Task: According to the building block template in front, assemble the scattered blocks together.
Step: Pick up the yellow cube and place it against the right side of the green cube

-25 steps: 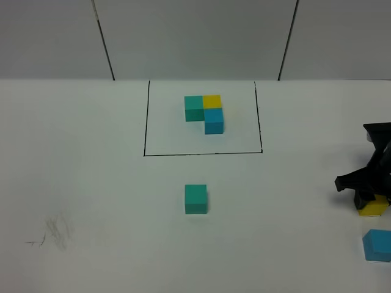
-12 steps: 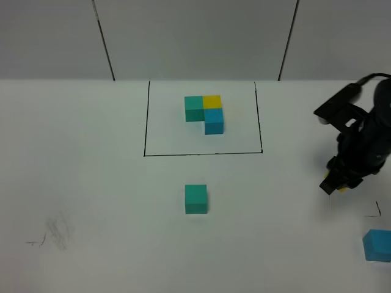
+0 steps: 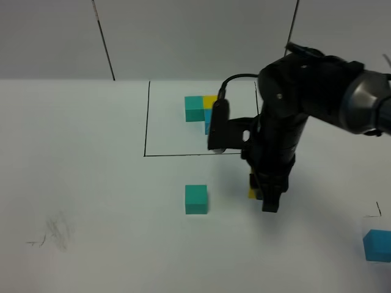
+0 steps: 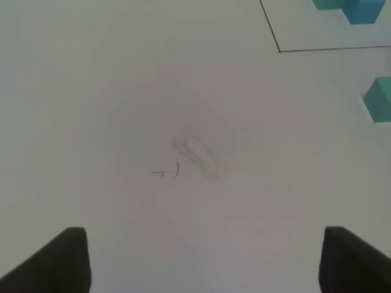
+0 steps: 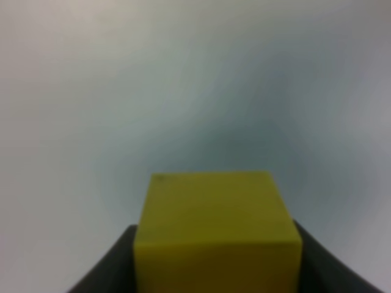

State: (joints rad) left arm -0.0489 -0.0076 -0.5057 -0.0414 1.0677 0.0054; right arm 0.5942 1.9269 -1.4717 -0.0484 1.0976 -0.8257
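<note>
Although the building block template [image 3: 195,108] stands ready inside its black drawn rectangle [image 3: 145,122] at the far side of the table [image 3: 85,183], partly hidden behind the right arm, the exterior high view shows the copy barely begun. The teal-green block [image 3: 195,199] sits alone in front of the rectangle. The sky-blue block [image 3: 377,245] lies well apart at the right edge. The yellow block [image 3: 252,193] is held at the tip of the right fingers [image 3: 269,201], near the teal-green block but not touching it; whether it rests on the table cannot be told. No two scattered blocks are joined.

In the left wrist view the left fingers [image 4: 61,259] are spread wide above bare table with a faint scuff mark [image 4: 195,155]. Nothing lies between them, and the teal-green block [image 4: 380,97] shows at the frame's edge.

In the right wrist view the right fingers [image 5: 101,271] pinch the yellow block [image 5: 217,232] from both sides. By this evidence, setting yellow against teal-green and fetching the sky-blue block both remain.
</note>
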